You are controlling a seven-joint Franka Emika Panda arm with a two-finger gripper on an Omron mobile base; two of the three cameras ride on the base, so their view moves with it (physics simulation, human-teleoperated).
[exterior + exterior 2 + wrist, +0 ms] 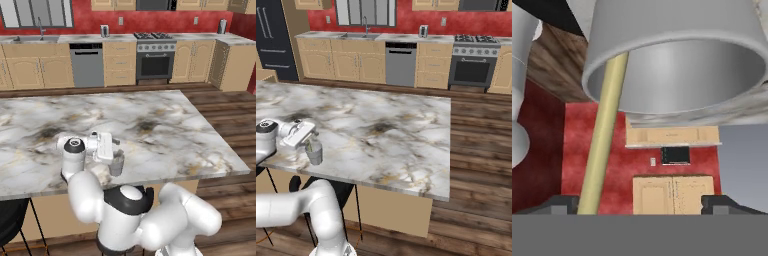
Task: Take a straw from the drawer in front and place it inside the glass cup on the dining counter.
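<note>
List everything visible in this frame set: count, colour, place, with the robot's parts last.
dining counter: one, white-grey marble, centre.
glass cup: one, translucent grey, near counter edge.
straw: one, pale yellow-green, leaning into the cup, between the fingers.
stove: one, steel and black, back wall.
dishwasher: one, grey, left of the stove.
sink: one, steel, under the window.
canisters: two, shiny steel, back worktop.
end effector: one, white, fingers spread wide, at the cup.

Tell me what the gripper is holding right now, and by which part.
Nothing is held. In the hand view the gripper stands open, its tips wide apart and clear of the straw, which leans into the glass cup on the dining counter.
</note>
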